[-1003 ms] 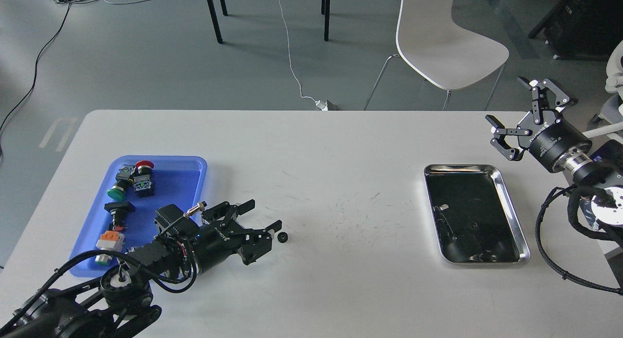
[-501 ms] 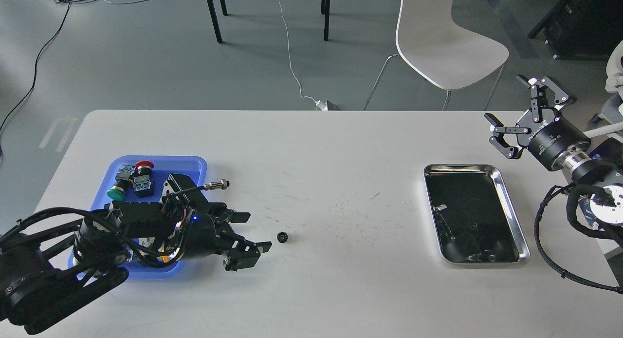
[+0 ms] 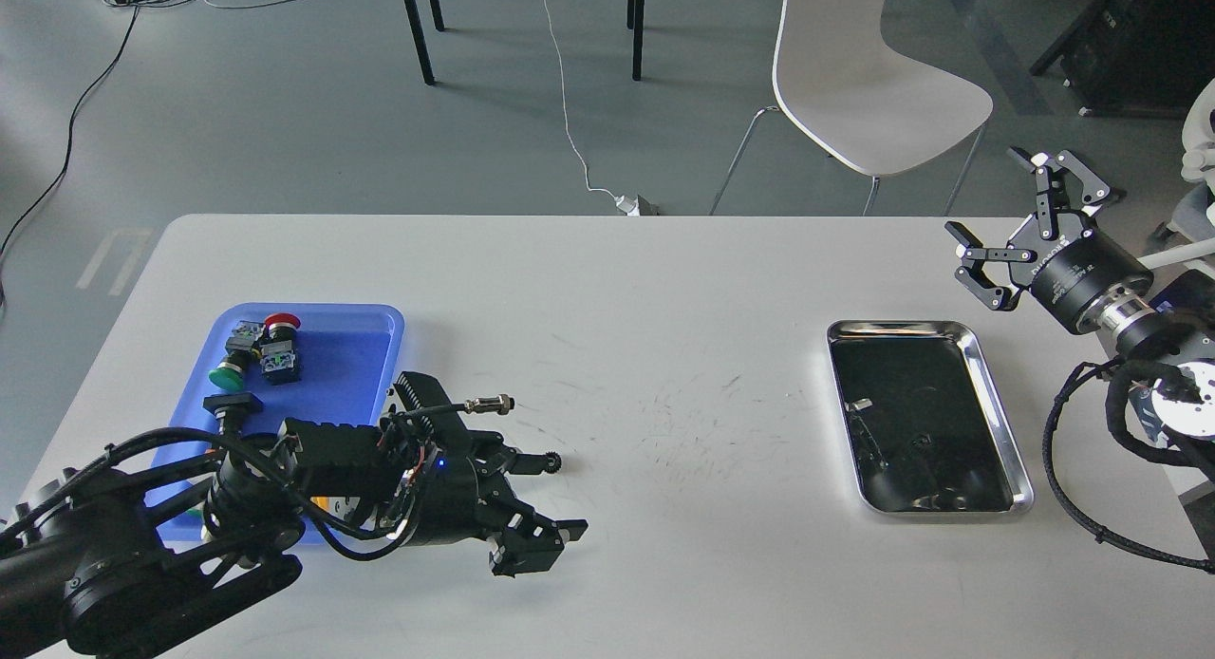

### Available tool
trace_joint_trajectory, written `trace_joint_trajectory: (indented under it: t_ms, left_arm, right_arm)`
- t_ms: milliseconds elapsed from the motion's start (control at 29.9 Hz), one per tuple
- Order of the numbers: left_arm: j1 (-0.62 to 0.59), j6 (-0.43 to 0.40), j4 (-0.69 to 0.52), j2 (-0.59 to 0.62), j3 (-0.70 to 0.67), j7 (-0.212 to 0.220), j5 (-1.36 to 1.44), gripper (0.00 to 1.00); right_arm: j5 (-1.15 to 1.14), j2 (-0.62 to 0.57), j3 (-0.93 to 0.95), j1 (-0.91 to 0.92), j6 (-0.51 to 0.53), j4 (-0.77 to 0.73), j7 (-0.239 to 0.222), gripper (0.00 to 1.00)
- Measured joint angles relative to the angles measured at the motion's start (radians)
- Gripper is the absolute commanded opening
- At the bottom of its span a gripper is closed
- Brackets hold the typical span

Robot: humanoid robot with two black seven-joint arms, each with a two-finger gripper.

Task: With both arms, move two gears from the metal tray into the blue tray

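Observation:
One tiny black gear (image 3: 552, 463) lies on the white table, between the blue tray (image 3: 351, 360) and the metal tray (image 3: 999, 404), close to the blue one. My left gripper (image 3: 558, 498) is open and low over the table. Its far fingertip is at the gear's left edge, and its near finger (image 3: 536, 545) lies well in front of it. I cannot tell whether the tip touches the gear. My right gripper (image 3: 987, 196) is open and empty, held high beyond the metal tray's far right corner. A small dark shape shows on the metal tray's mirror bottom. I cannot tell whether it is a gear.
Several push-button switches lie in the blue tray, among them a green-capped one (image 3: 226, 375) and a red-capped one (image 3: 279, 321). My left arm covers the tray's near part. A white chair (image 3: 864, 80) stands behind the table.
My left gripper drew back to the left, then moved right and towards the near edge. Its far fingertip is now at the gear. The gear stayed in place. The right arm barely moved.

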Motion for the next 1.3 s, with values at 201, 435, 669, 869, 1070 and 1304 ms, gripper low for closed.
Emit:
trace_joint_trajectory:
  t_ms: [201, 435, 669, 869, 1070, 1304]
  left_arm:
    - [-0.029, 0.042, 0.104, -0.045, 0.006, 0.0, 0.0, 0.88]
    - [-0.041, 0.087, 0.202, -0.07, 0.009, 0.001, 0.0, 0.87]
    - [-0.042, 0.102, 0.228, -0.084, 0.038, 0.001, 0.0, 0.85]
    - [-0.042, 0.117, 0.264, -0.108, 0.058, 0.002, 0.0, 0.82]
    - [-0.044, 0.129, 0.292, -0.12, 0.058, 0.002, 0.0, 0.76]
    - [-0.044, 0.13, 0.301, -0.119, 0.058, 0.002, 0.0, 0.54]
  right_arm:
    - [0.0, 0.0, 0.0, -0.001, 0.0, 0.0, 0.0, 0.94]
    - [-0.001, 0.0, -0.001, 0.002, 0.0, -0.002, 0.0, 0.94]
    - [-0.003, 0.0, 0.0, 0.002, 0.0, -0.003, 0.0, 0.94]
    - [-0.005, 0.0, 0.0, 0.001, 0.0, -0.004, 0.0, 0.94]
    - [-0.005, 0.0, 0.0, 0.001, 0.0, -0.007, 0.0, 0.94]
    - [-0.005, 0.001, 0.0, 0.0, 0.0, -0.007, 0.0, 0.94]
